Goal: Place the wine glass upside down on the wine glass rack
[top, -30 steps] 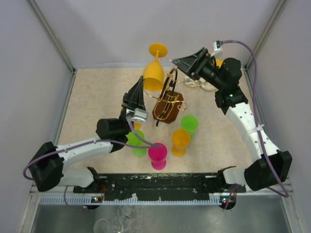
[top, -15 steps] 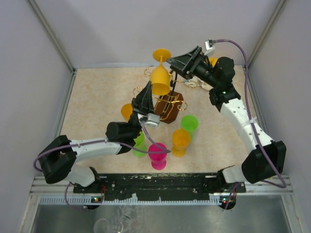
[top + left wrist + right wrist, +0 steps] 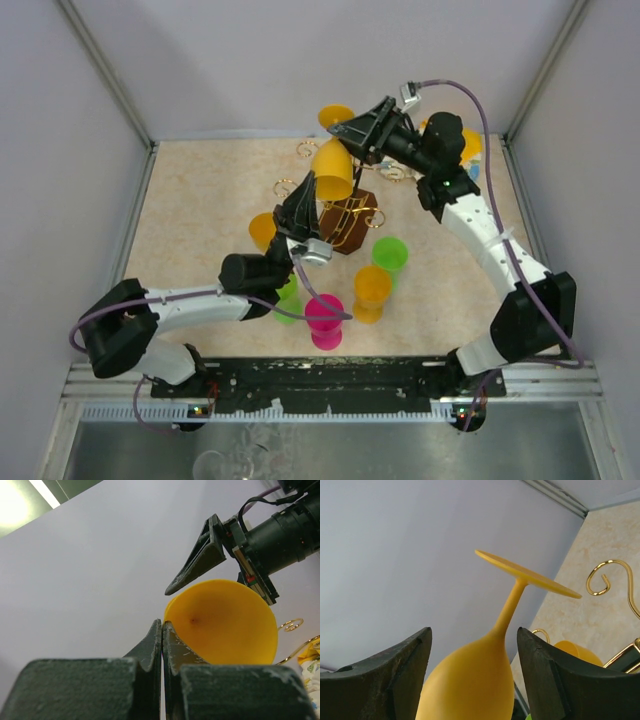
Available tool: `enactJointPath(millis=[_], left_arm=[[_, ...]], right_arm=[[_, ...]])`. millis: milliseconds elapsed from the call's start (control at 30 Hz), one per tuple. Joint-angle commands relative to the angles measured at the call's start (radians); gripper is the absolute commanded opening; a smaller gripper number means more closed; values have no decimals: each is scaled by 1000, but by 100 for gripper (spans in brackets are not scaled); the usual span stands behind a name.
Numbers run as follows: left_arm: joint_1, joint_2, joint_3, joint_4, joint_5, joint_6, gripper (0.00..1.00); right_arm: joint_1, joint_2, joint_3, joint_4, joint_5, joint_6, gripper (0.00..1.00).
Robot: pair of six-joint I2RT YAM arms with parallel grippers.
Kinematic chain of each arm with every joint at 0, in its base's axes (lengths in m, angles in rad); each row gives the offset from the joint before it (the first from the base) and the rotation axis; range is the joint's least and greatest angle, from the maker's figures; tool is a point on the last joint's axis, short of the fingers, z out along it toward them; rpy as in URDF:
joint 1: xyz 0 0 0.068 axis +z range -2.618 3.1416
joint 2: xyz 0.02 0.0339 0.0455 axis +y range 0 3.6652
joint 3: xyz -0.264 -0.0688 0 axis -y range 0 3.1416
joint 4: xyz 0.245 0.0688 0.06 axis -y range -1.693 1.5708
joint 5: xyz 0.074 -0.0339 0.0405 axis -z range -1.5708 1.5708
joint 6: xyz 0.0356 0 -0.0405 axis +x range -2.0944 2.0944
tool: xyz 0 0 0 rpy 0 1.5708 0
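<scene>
The yellow wine glass (image 3: 333,170) hangs in the air above the wine glass rack (image 3: 345,222), a gold wire stand with a dark brown centre. My left gripper (image 3: 305,186) is shut on the glass rim from below; in the left wrist view its fingertips (image 3: 162,622) pinch the rim of the bowl (image 3: 225,622). My right gripper (image 3: 346,128) reaches in from the back right. The right wrist view shows this gripper (image 3: 474,630) open astride the bowl (image 3: 470,685), a gap on each side, the foot pointing away from it.
Green (image 3: 390,255), orange (image 3: 372,290), pink (image 3: 325,320) and green (image 3: 287,295) glasses stand in front of the rack. A yellow glass (image 3: 262,230) sits left of it. Gold curled arm ends (image 3: 285,187) spread outwards. More items (image 3: 470,140) lie at the back right corner.
The left arm moved the glass slightly right, still over the rack. The right gripper swung left and now straddles the bowl, its jaws slightly narrower.
</scene>
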Motion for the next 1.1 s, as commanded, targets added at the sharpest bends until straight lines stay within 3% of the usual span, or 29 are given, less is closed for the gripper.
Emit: enactJointPath(millis=[0, 133, 533, 700, 933, 1000, 1067], left_arm=[[-10, -10, -10, 272, 1, 25, 0], [-11, -17, -10, 272, 9, 29, 0], [-11, -34, -54, 274, 20, -13, 0], [-11, -65, -91, 274, 10, -19, 0], [-11, -92, -106, 274, -1, -6, 0], [-11, -93, -108, 274, -10, -1, 10], [-11, -92, -113, 273, -13, 5, 33]], right_arm=[[16, 22, 64, 34, -36, 11, 68], [21, 23, 71, 23, -38, 2, 60], [24, 49, 99, 5, -74, -21, 15], [24, 46, 99, -11, -66, -44, 6], [24, 42, 111, -54, -51, -93, 2], [21, 39, 119, -74, -36, -114, 1], [15, 37, 134, -95, -18, -137, 0]])
